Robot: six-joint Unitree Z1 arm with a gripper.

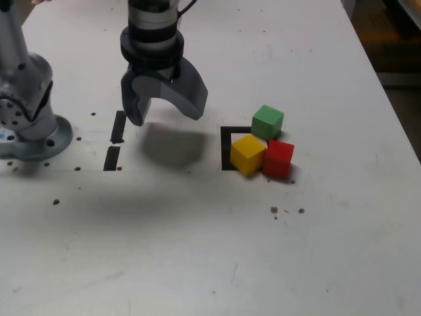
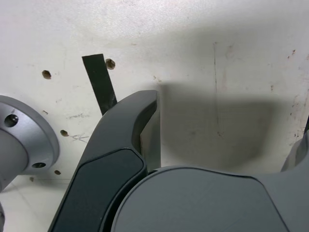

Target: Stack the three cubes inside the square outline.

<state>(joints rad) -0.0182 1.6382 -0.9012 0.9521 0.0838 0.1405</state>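
Exterior view: hand (image 1: 164, 113) wide and empty above the table (image 1: 197, 250), well apart from the three cubes (image 1: 263, 148).

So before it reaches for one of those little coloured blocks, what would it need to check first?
1. Gripper open: ok, jaws spread, nothing between them.
2. Gripper above a cube: not ok, it hangs toward the exterior view's left of them, near the tape strips.
3. Cubes free to grasp: not ok, yellow cube, red cube and green cube sit clustered close.
4. Square outline free: not ok, cubes cover it.
5. Cubes seen by wrist view: not ok.
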